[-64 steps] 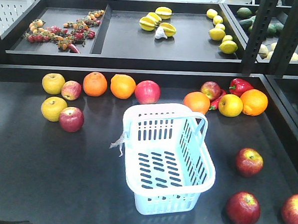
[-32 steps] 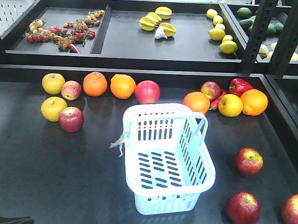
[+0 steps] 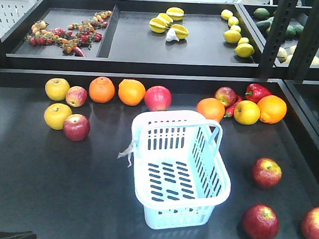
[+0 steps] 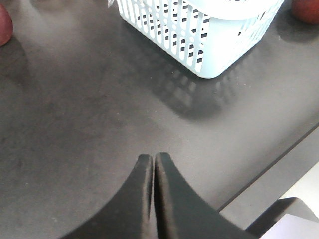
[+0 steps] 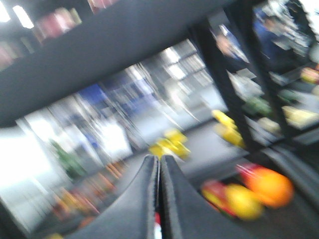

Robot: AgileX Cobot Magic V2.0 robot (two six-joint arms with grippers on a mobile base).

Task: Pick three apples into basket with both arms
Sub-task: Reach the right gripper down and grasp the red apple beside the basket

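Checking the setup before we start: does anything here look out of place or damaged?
Only a frayed white string dangling from the basket's rim. The basket stands upright and empty, turned slightly askew. Nothing looks spilled.

Right wrist view's all smear, fruit (image 5: 271, 186) just orange-yellow blobs. Up front, apple (image 3: 314, 225) at 4 o'clock is clipped by the edge, left arm (image 3: 6, 234) barely pokes in at 7.

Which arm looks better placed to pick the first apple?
Probably left. The left end effector, shut, hangs over the table facing the basket, a red apple at its view's edge. The right end effector, also shut, points toward the shelves, its view blurred.
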